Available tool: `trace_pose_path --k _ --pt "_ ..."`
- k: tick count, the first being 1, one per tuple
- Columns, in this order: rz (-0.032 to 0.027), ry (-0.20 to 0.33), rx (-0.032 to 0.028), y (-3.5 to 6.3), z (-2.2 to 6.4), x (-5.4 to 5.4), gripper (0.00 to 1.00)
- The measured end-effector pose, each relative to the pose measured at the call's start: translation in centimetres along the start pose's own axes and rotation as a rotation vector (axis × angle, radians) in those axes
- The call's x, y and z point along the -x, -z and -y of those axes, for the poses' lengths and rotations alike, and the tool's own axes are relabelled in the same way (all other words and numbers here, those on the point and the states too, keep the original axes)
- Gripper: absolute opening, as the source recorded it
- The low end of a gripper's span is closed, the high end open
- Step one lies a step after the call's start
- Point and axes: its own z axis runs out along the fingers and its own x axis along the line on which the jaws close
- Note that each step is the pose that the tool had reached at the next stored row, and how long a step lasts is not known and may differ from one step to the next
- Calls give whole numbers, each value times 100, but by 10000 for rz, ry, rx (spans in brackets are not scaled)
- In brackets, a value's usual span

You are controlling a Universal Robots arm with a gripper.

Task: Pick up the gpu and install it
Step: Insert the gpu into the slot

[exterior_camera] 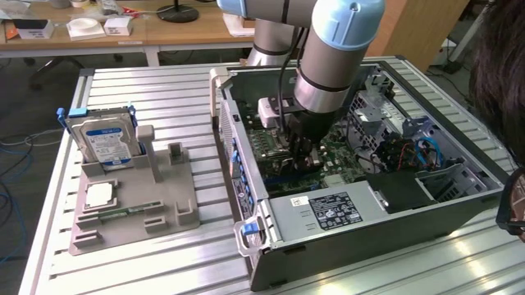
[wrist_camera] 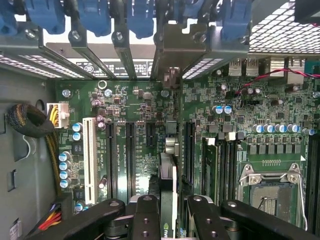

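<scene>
The gpu [wrist_camera: 168,176] appears edge-on in the wrist view as a thin card with a green logo near my fingers. My gripper [wrist_camera: 170,220] is shut on it, one black finger [wrist_camera: 145,220] on each face. The card stands upright over the green motherboard [wrist_camera: 235,125], among the long black expansion slots [wrist_camera: 130,155], and its far end points at the metal slot covers [wrist_camera: 175,45] in the case's rear wall. Whether its edge sits in a slot I cannot tell. In the exterior view my gripper [exterior_camera: 300,150] is low inside the open computer case [exterior_camera: 459,203].
A grey fixture [exterior_camera: 139,209] at the exterior view's left holds a hard drive [exterior_camera: 102,141], a processor chip [exterior_camera: 98,195] and a green memory stick [exterior_camera: 115,214]. The power supply [exterior_camera: 328,209] fills the case's near corner. A person's head [exterior_camera: 500,80] is at the right edge.
</scene>
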Motion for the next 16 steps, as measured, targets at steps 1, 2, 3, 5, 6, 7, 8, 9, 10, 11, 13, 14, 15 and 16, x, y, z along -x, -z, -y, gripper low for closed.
trace_pose_path --k 1,2,3,5,6,7,8,9,10,11,13,14,15,16 --pt "0 11 1 -1 -1 -3 26" --pt "-2 17 1 0 -1 -3 26" --pt "-2 19 2 0 -1 -3 26" --pt "-4 20 3 0 -1 -4 26" --pt "-4 20 3 0 -1 -4 26" --pt "-3 20 3 0 -1 -4 26" --pt "-3 20 2 -4 -3 -4 26" --pt "-3 19 3 -11 -5 -4 26" --pt "-3 20 3 -19 -6 -4 26" --pt "-5 21 4 -24 -6 -4 26" --pt "-6 20 3 -32 -8 -3 26" --pt "-7 19 3 -35 -9 -3 26" --pt "-6 20 4 -39 -10 -3 26" --pt "-6 19 4 -42 -10 -3 26"
